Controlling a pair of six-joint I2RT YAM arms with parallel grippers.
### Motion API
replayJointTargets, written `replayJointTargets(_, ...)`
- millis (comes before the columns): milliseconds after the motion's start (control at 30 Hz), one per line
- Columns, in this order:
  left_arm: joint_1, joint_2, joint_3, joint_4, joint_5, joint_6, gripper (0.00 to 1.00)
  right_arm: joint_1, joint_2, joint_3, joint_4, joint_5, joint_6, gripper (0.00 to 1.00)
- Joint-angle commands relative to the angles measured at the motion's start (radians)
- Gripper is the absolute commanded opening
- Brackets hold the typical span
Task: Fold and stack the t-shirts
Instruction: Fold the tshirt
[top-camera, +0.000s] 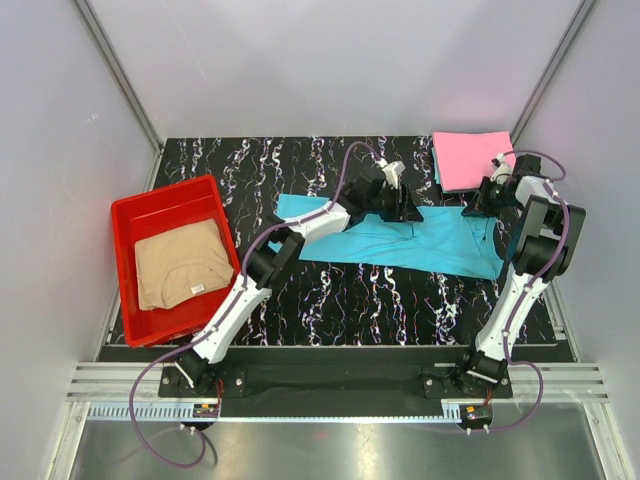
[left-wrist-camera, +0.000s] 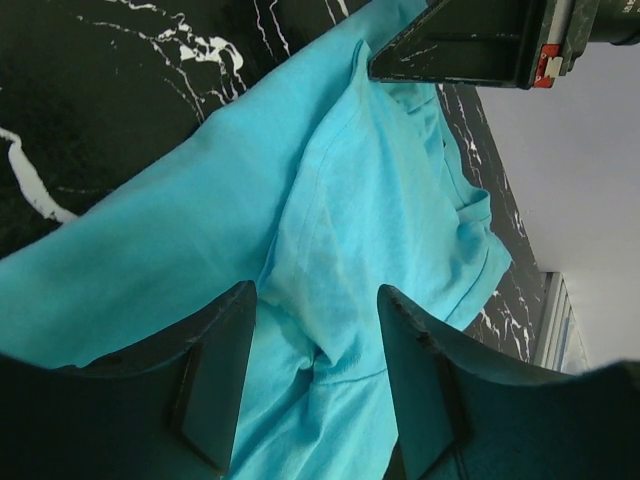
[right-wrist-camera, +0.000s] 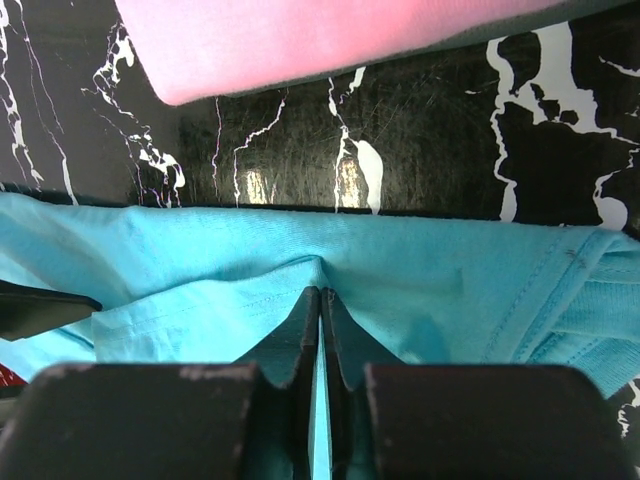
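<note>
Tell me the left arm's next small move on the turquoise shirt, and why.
Probably close the left gripper: its open jaws straddle a raised ridge of the turquoise t-shirt, while the right gripper is shut on the shirt's edge.

A spread shirt (top-camera: 440, 245) lay across the middle of the counter (top-camera: 400, 300), reaching toward its right side. A folded shirt (top-camera: 470, 158) sat behind that shirt's right end, in the far right corner. A tray (top-camera: 165, 197) stood at the counter's left edge with a third shirt (top-camera: 180, 262) inside. The left claw (top-camera: 403, 208) was over the spread shirt's far edge, and the right claw (top-camera: 477, 207) was at its far right end.
</note>
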Motion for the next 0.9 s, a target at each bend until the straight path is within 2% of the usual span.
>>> replayJointTargets(0, -0.014, 0.030, 0.070, 0.058, 0.008, -0.022, 0.56, 0.009, -0.072, 0.002, 0.022, -0.018, -0.010, 0.08)
replayJointTargets(100, -0.015, 0.036, 0.067, 0.058, 0.003, -0.027, 0.49, 0.009, -0.064, 0.011, 0.020, -0.023, -0.008, 0.05)
replayJointTargets(233, -0.015, 0.028, 0.062, 0.054, -0.006, -0.036, 0.28, 0.010, -0.072, 0.002, 0.032, -0.035, -0.004, 0.01)
replayJointTargets(267, -0.015, 0.024, 0.062, 0.051, -0.015, -0.039, 0.20, 0.010, -0.073, -0.003, 0.035, -0.036, -0.004, 0.00)
replayJointTargets(333, -0.015, 0.005, 0.061, 0.041, -0.037, -0.042, 0.13, 0.012, -0.082, -0.012, 0.046, -0.041, -0.004, 0.00)
replayJointTargets(367, -0.015, -0.002, 0.058, 0.039, -0.044, -0.041, 0.04, 0.012, -0.086, -0.018, 0.057, -0.041, -0.004, 0.00)
replayJointTargets(400, -0.015, -0.022, 0.053, 0.036, -0.055, -0.039, 0.00, 0.012, -0.090, -0.023, 0.065, -0.043, 0.000, 0.00)
replayJointTargets(633, -0.015, -0.079, -0.002, 0.036, -0.150, -0.027, 0.00, 0.026, -0.121, -0.069, 0.143, -0.038, 0.023, 0.00)
replayJointTargets(867, -0.015, -0.082, -0.021, 0.047, -0.166, -0.033, 0.00, 0.027, -0.133, -0.099, 0.192, 0.006, 0.027, 0.00)
